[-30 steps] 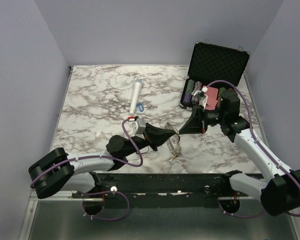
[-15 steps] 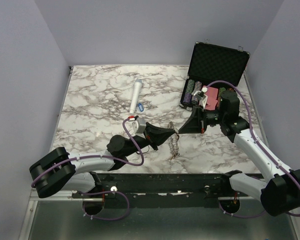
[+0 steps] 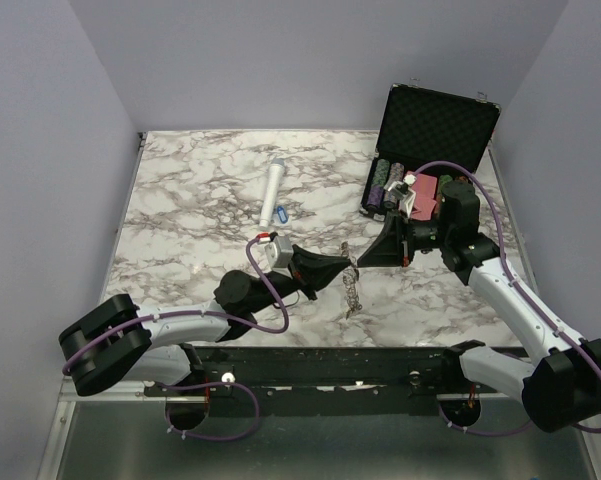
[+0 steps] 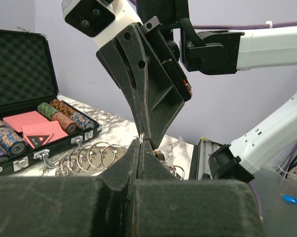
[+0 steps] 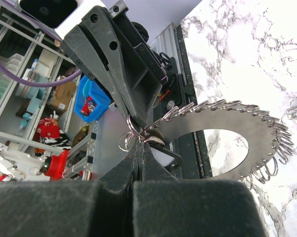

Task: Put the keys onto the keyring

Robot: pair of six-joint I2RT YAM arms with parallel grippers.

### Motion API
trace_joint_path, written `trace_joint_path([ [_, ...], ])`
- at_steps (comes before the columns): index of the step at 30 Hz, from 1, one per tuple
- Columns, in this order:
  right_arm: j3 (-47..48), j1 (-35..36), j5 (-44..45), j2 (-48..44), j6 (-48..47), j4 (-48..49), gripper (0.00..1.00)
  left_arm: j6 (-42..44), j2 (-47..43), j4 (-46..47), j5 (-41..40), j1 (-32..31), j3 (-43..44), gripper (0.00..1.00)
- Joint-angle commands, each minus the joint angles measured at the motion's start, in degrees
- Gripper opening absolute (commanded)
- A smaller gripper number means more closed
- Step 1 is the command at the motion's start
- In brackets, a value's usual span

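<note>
Two grippers meet tip to tip over the marble table [image 3: 180, 200]. Left gripper [image 4: 139, 143] and right gripper [image 5: 141, 143] each have fingers pressed together on the keyring [image 5: 227, 121] rim between them. Blue-tagged key [image 3: 281, 212] lies well apart, beside white cylinder [image 3: 273, 192].

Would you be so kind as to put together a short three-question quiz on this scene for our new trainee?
1. True or false: the poker-chip case stands open.
2. The key lying beside the white cylinder has a tag of which colour? A blue, B yellow, C black.
3. Which object do the shut left gripper and the shut right gripper pinch where their tips meet?

Key: 1 true; 2 A; 3 the keyring.
</note>
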Motion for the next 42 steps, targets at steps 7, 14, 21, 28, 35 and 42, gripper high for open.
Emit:
trace_joint_path([
  [7,-0.14,0.03,1.58,0.45,0.05,-0.70,0.01,2.35,-1.92,16.99,-3.12,-0.07,2.28,0.00],
  [14,-0.14,0.03,2.29,0.81,0.83,-0.18,0.01,2.53,-1.92,17.78,-3.65,-0.07,2.11,0.00],
  [21,0.03,-0.05,3.43,1.24,1.98,0.26,0.01,2.53,-2.00,17.78,-1.46,-0.07,2.02,0.00],
  [28,-0.67,-0.05,4.13,1.77,5.75,3.78,0.01,3.05,-2.97,17.17,2.85,0.28,1.23,0.00],
  [35,-2.07,-0.05,4.22,2.56,10.76,7.99,0.02,2.35,-3.23,16.73,6.80,1.33,1.40,0.00],
  [42,-0.93,-0.05,2.82,3.09,11.65,9.58,0.02,1.82,-3.67,14.18,9.62,2.21,0.88,0.00],
])
